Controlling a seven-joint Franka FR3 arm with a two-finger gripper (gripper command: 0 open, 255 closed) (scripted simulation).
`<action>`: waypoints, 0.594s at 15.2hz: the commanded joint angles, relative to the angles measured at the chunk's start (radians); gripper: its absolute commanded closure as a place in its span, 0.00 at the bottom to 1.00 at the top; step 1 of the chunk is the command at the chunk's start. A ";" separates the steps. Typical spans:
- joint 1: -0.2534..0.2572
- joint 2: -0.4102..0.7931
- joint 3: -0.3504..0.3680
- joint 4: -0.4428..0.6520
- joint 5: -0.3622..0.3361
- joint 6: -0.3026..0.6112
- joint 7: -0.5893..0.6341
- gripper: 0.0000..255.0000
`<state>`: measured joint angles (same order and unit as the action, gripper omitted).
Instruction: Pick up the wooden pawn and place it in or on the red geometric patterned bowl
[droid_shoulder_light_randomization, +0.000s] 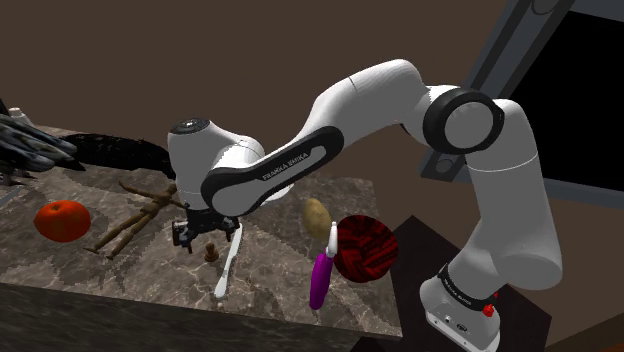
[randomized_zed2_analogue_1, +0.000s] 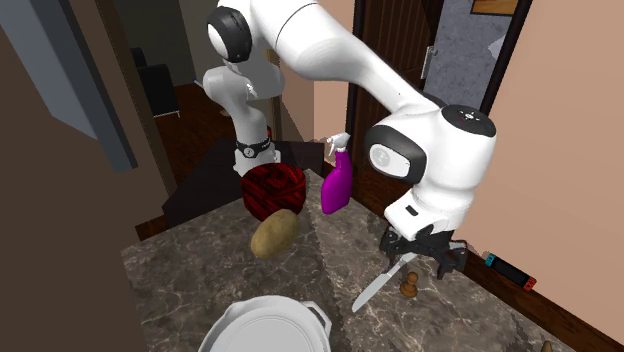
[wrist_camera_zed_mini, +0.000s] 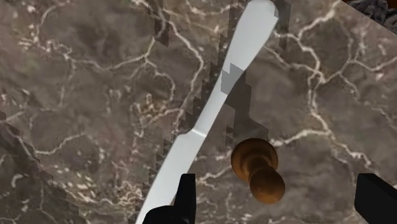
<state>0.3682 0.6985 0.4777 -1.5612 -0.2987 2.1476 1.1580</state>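
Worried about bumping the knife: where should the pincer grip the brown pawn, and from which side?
Likely from straight above, closing on the narrow neck under its round head. The pawn stands upright on the counter, the open pincer straddles it, and the knife lies close beside its base, so one finger must drop between them.

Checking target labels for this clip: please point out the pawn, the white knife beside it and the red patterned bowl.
pawn (wrist_camera_zed_mini: 266, 184): wrist view, on its round head.
white knife (wrist_camera_zed_mini: 249, 48): wrist view, on its broad end.
red patterned bowl (droid_shoulder_light_randomization: 365, 247): shoulder view, on its outer wall.
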 joint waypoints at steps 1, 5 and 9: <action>0.004 0.018 -0.006 -0.001 -0.008 0.019 0.003 0.00; 0.009 0.037 -0.013 -0.006 -0.016 0.042 0.008 0.00; 0.009 0.037 -0.013 -0.006 -0.016 0.042 0.008 0.00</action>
<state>0.3770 0.7354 0.4645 -1.5674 -0.3145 2.1897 1.1659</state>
